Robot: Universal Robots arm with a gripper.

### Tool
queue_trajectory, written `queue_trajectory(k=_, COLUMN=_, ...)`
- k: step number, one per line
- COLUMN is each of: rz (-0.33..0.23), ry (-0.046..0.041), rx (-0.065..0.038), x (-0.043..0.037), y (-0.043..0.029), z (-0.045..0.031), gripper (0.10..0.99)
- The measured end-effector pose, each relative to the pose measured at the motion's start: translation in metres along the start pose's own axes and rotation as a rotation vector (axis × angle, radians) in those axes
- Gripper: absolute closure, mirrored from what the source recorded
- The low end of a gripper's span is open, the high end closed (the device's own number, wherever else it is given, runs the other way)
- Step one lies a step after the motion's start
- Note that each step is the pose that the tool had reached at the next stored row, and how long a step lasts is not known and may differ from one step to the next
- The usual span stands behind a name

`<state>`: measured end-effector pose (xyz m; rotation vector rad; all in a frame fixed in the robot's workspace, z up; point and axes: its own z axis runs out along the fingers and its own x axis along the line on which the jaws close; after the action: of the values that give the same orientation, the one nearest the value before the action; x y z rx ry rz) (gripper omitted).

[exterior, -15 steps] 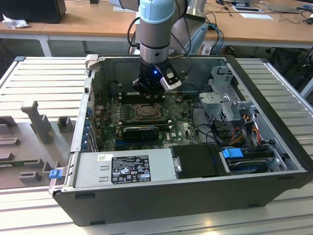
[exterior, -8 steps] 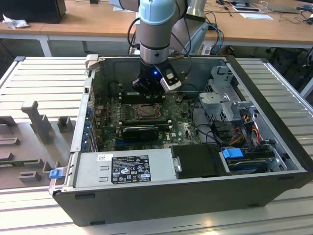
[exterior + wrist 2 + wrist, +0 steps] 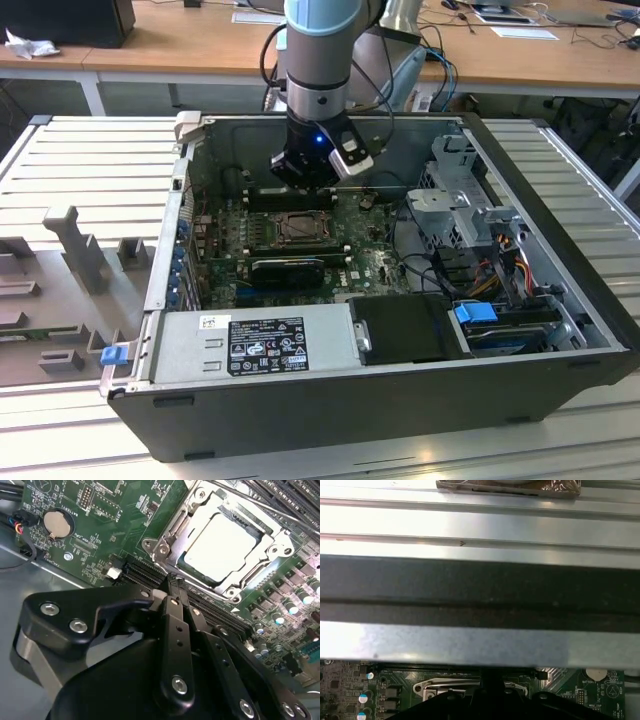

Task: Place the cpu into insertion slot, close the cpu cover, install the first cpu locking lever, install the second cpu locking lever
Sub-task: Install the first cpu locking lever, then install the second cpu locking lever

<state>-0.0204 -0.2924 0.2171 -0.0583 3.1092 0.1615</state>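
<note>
Motherboard (image 3: 300, 245) first, in the exterior view: it lies green inside the open computer case (image 3: 560, 330), and I take it as my landmark. My arm (image 3: 320, 60) comes down from above the board's far edge, and my pincer (image 3: 303, 172) hangs just beyond the insertion slot (image 3: 298, 230), which sits near the board's middle. The slot's dark frame is visible, and I touch nothing there. Nearer the camera than the board, the grey power supply (image 3: 255, 345) runs along the case's front wall, and a blue clip (image 3: 476, 312) sits off the board toward the exterior view's right.

In the second wrist view, my pincer (image 3: 172, 587) shows its black fingers (image 3: 175, 630) drawn together to a narrow tip with nothing between them, hovering over the board's black memory sockets (image 3: 145, 575) just beside the slot. The cpu (image 3: 220, 547) lies flat in the insertion slot (image 3: 165, 545), its pale top bright under the light. The cpu cover (image 3: 280, 542) rests down around the chip, framing it. A round coin battery (image 3: 56, 524) sits on the board well apart from the slot.

In the first wrist view, the case's wall (image 3: 480, 590) crosses as a dark band, with a strip of the board (image 3: 345, 690) and part of the silver cover (image 3: 432, 687) beyond my pincer's black body.
</note>
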Motion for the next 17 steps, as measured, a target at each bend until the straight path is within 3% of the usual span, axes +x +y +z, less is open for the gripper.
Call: queue_trajectory(k=17, rz=0.000, ry=0.0001, rx=0.000, x=0.0001, y=-0.0050, z=-0.0023, gripper=0.980)
